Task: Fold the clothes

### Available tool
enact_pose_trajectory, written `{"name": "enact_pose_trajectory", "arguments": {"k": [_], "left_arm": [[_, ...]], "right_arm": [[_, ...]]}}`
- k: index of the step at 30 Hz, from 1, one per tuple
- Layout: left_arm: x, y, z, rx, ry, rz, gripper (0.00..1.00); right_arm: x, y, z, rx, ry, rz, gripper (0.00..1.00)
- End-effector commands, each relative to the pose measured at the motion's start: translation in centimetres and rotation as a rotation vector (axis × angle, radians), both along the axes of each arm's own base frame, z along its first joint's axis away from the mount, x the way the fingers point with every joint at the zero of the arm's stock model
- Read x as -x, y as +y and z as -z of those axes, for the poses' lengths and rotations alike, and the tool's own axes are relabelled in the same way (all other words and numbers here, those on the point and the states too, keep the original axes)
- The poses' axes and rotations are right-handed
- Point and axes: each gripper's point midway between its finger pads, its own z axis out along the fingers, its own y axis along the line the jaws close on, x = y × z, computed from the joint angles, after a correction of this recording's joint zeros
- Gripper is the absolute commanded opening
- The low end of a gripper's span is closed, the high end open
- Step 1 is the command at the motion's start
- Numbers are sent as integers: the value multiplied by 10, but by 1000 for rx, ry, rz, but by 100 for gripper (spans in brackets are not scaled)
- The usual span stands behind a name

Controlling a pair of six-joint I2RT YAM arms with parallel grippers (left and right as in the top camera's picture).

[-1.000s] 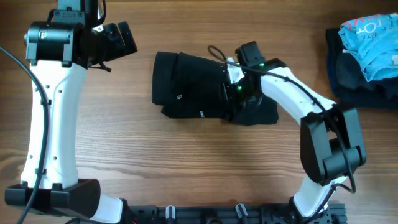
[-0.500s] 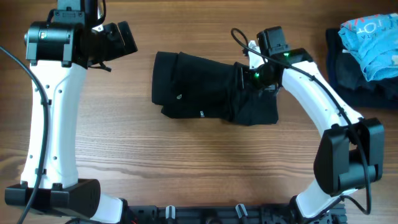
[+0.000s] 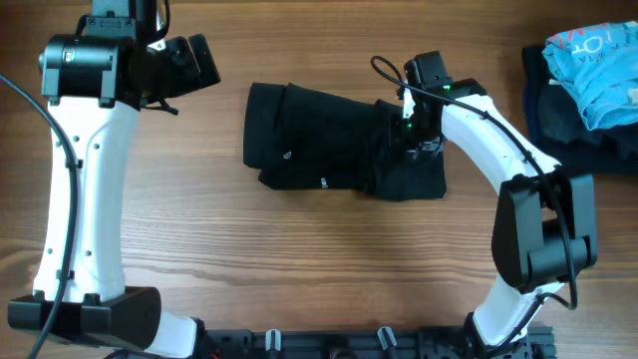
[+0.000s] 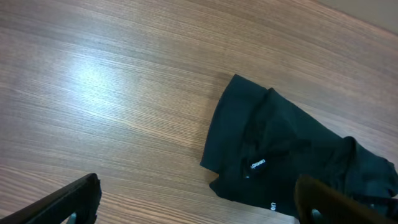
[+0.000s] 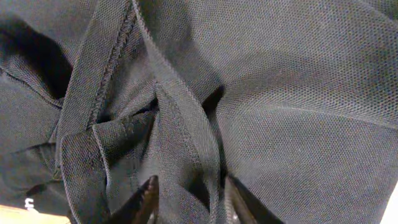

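Note:
The black T-shirt [image 3: 309, 140] lies bunched and partly folded in the middle of the table, with a small white label [image 3: 287, 156] on its left part. My right gripper [image 3: 411, 128] is down on the shirt's right part. In the right wrist view its fingers [image 5: 193, 196] are close together around a raised fold of the black fabric [image 5: 280, 93]. My left gripper [image 3: 194, 62] is open and empty, raised above the table to the shirt's upper left. In the left wrist view its fingers [image 4: 199, 199] frame bare wood, and the shirt [image 4: 280, 155] lies to the right.
A light-blue garment [image 3: 598, 60] lies on a dark navy stack [image 3: 558, 120] at the table's far right edge. Wooden tabletop [image 3: 299, 249] surrounds the shirt. The arm bases stand at the front edge.
My right gripper moved right and back across the shirt, then came slightly left and down onto its right part. The left arm has not moved.

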Motion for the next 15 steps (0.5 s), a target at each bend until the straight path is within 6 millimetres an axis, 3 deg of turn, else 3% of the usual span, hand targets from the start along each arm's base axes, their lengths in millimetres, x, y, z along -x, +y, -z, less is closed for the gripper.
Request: {"name": "enact_pose_trajectory", "arguments": {"k": [1,6,11,15], "left_arm": [[-2,4,3,-14,5,-13,100],[-2,4,3,-15,4,-13,100],[-2,4,3,-15,4,-13,100],[-3,4,2,-14,2,-13,100]], "right_arm": [[5,-4,12,21,21,11,27],[6,9,12,-38,23,-20,5],[-3,32,0,-145,-35,-130,4],[3,61,-7,-240,-60,-276,5]]}}
